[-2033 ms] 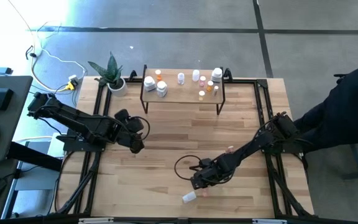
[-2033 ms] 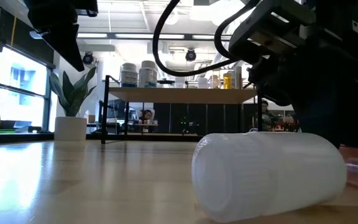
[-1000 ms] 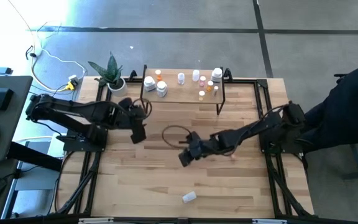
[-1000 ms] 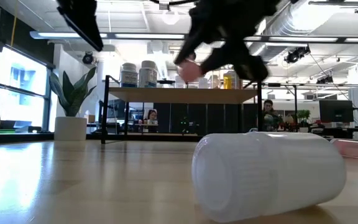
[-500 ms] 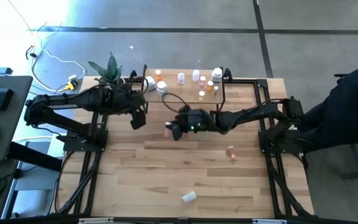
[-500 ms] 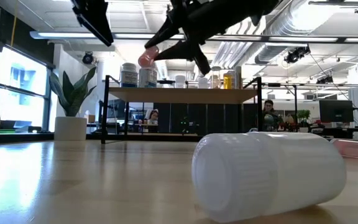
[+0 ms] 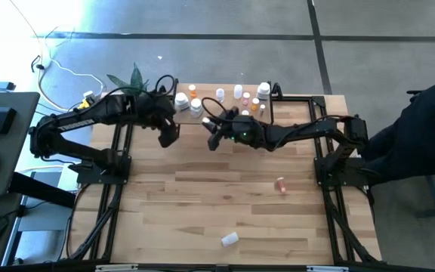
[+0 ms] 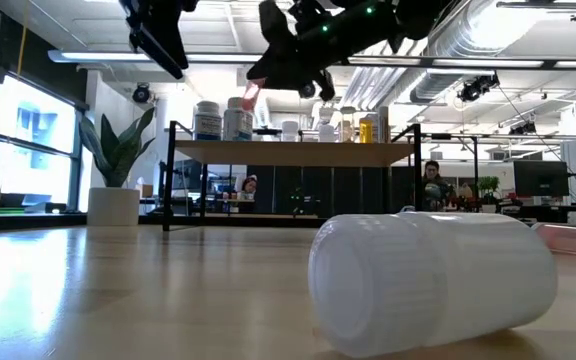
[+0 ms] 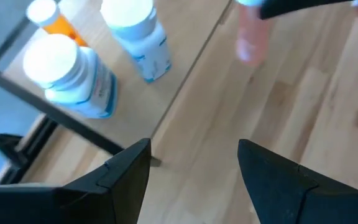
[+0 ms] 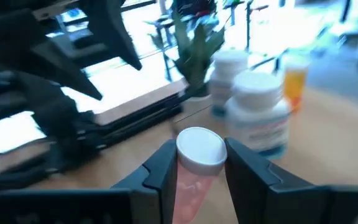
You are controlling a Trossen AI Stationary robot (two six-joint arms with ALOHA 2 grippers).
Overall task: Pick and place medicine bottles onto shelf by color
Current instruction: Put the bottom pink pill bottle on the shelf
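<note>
Pinkish bottle (image 10: 194, 163) sits pinched in right tool (image 7: 213, 139), carried high just off shelf (image 7: 221, 113) front edge, likely for sorting among matching colours. Left tool (image 7: 168, 134) hangs wide, empty, near shelf's left end. White bottle (image 7: 229, 239) lies on bench (image 7: 202, 204).

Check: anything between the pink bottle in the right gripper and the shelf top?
Nothing visible blocks it. The right gripper holds the pink bottle just off the shelf front edge. Two white bottles stand ahead at the shelf's left end, so the drop spot there is tight. The left gripper hangs open alongside.
</note>
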